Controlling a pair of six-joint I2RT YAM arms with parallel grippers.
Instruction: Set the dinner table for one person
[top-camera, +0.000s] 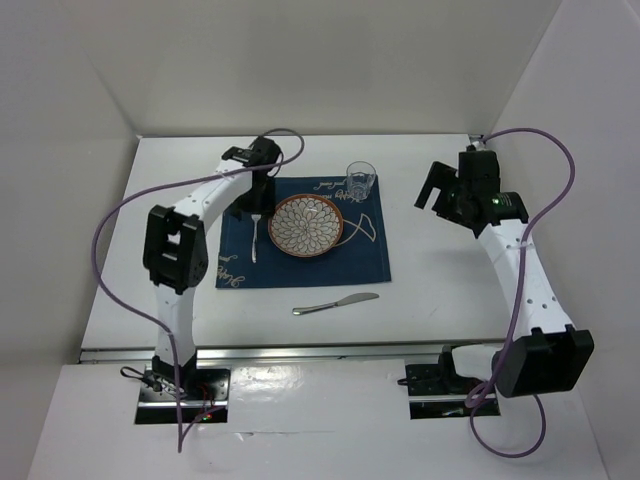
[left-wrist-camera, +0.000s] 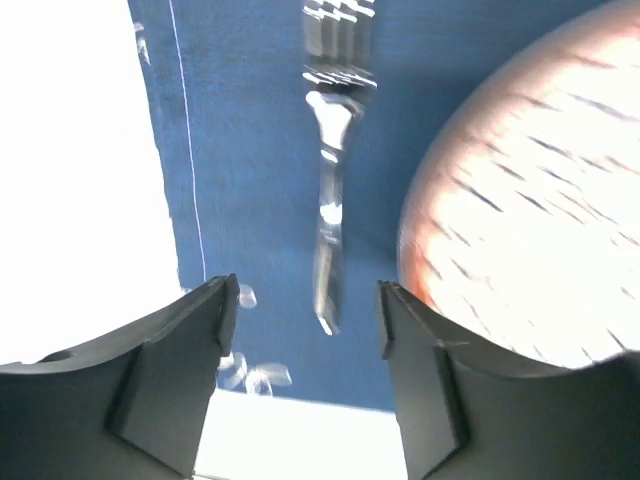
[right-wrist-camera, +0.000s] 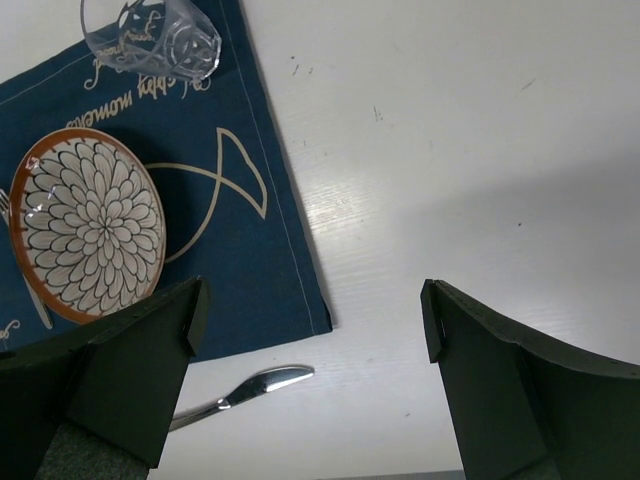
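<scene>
Starting at your left, the left tool (top-camera: 256, 192) hangs low over the navy placemat (top-camera: 360, 262) with its fingers spread and nothing in them. In the blurred wrist view the fork (left-wrist-camera: 330, 190) lies flat on the cloth, with its handle end showing in the gap between the fingers. The fork lies just left of the patterned plate (top-camera: 306, 226), which is where a fork belongs, so I judge that step done.

The plate sits mid-mat and the clear glass (top-camera: 360, 180) stands at the mat's far edge, up and right of the plate. The knife (top-camera: 335, 304) lies off the cloth on the white surface (top-camera: 440, 290), near the mat's front edge, so it looks like the one piece left to place.

The surface carries the whole setting. To your right, the right tool (right-wrist-camera: 315, 320) hovers released and empty above bare surface, well clear of the mat.
</scene>
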